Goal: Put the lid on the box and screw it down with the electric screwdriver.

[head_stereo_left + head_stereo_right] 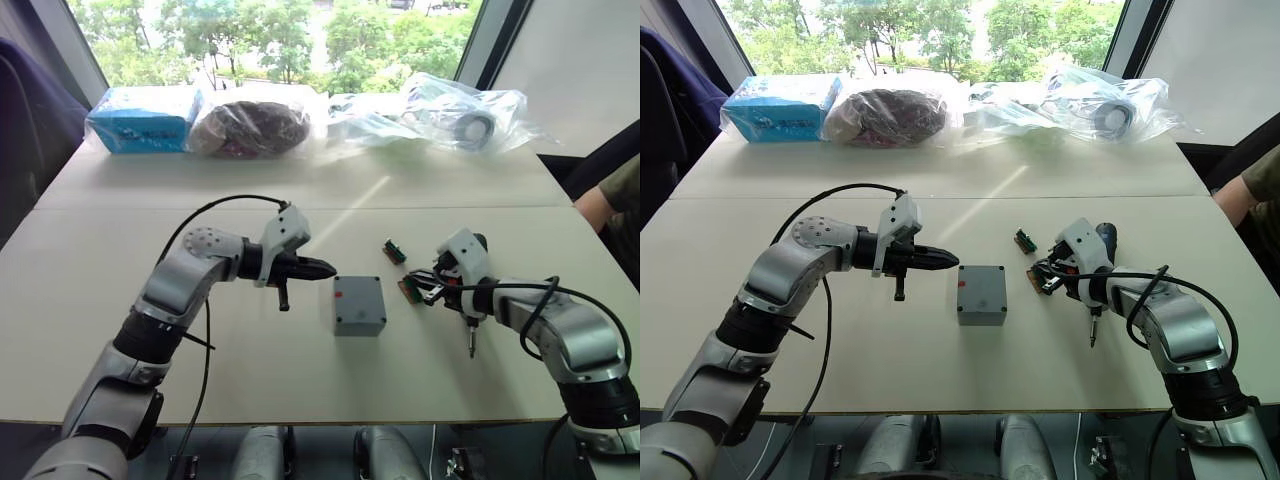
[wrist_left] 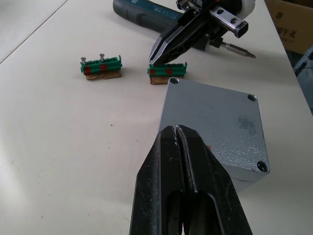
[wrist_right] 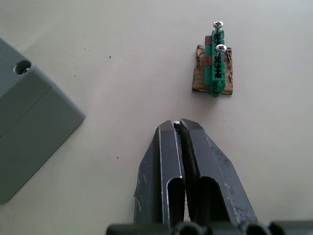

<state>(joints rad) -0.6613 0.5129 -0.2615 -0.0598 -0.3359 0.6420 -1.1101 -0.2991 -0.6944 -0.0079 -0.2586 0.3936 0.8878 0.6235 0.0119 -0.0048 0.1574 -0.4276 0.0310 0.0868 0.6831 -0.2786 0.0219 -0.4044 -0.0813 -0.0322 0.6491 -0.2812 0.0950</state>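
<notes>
Left claw (image 1: 322, 268) points across the counter (image 1: 300, 200) toward the box (image 1: 359, 306), arm bent at the elbow, its fingers pressed together and empty, the tips just short of the box's near upper edge. Right claw (image 1: 432, 290) reaches in from the other side, forearm low over the counter, hovering at a green screw holder (image 1: 409, 291); the electric screwdriver (image 1: 468, 318) lies just beside that wrist, bit toward the robot. A second green screw holder (image 1: 394, 251) sits a little farther back. Along the far edge lie a blue packet (image 1: 143, 118) and several clear bags (image 1: 440, 112). A person's arm (image 1: 606, 203) shows at the right edge.

From the left wrist, the clenched fingers (image 2: 188, 171) overlap the box's corner; the lid (image 2: 215, 120) is already seated on the box, screw holes showing at its corners. Beyond it stand both holders, the right claw closed over the nearer one, the screwdriver behind.

From the right wrist, the clenched fingers (image 3: 188, 152) point at the farther holder, which carries two screws (image 3: 217, 24); the box's corner lies well off to one side.
</notes>
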